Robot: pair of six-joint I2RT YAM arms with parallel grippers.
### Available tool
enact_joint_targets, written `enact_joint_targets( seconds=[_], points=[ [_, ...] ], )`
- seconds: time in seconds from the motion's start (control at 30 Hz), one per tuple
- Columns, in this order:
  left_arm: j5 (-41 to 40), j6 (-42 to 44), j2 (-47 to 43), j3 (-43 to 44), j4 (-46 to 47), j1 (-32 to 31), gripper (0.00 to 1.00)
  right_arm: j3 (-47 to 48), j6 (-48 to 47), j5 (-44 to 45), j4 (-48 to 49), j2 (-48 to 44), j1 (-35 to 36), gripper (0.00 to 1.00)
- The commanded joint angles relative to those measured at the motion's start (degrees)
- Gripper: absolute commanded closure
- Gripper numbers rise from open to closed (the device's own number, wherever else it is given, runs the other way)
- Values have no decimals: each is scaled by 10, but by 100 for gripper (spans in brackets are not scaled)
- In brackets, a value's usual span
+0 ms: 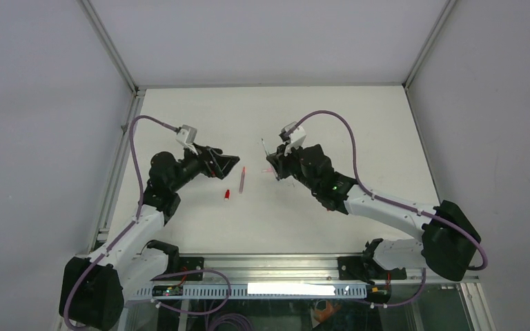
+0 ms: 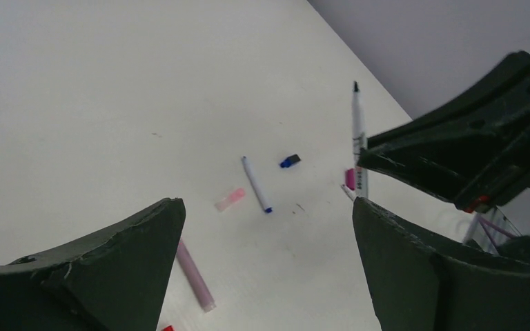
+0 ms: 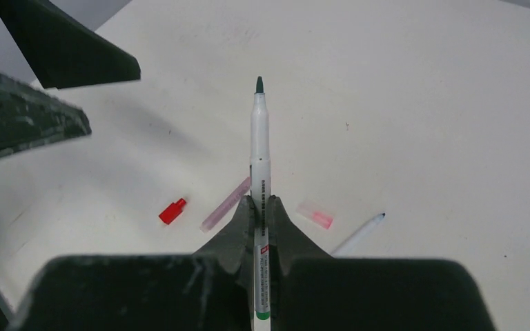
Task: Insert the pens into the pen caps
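My right gripper (image 3: 262, 201) is shut on a white pen (image 3: 260, 138) with a dark green tip that points up and away, held above the table. Below it lie a red pen cap (image 3: 172, 211), a pale pink pen (image 3: 226, 204), a pale pink cap (image 3: 315, 214) and a white pen with a blue tip (image 3: 359, 234). My left gripper (image 2: 266, 207) hangs open over the same spot with nothing between its fingers (image 2: 110, 269). Its view also shows a blue cap (image 2: 290, 161) and a magenta piece (image 2: 350, 178) beside the held pen (image 2: 359, 138). From above, the two grippers (image 1: 226, 167) (image 1: 274, 167) face each other.
The white table (image 1: 359, 124) is fenced by a metal rail (image 1: 117, 158) on the left and grey walls at the back and sides. Purple cables (image 1: 338, 124) loop over both arms. The right arm's black fingers (image 2: 469, 152) fill the right of the left wrist view.
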Motion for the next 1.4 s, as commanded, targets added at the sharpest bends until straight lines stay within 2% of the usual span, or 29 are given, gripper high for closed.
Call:
enact_joint_targets(
  seconds=[0.0,0.13,0.3,0.6,1.07,1.37],
  points=[
    [30,-15,28,-2,141,-60,4,-12,40,30,133,-9,3,100],
    [17,-3,75,23,167,-120,9,-24,56,37,176,-12,3,100],
    [9,-8,127,31,200,-154,19,-41,54,51,203,-31,3,100],
    [-43,-3,210,47,262,-219,27,-53,64,36,216,-51,3,100],
    [-79,6,228,58,285,-234,35,-74,87,23,230,-43,3,100],
    [-49,-2,272,75,297,-238,48,-70,89,20,238,-30,3,100]
  ],
)
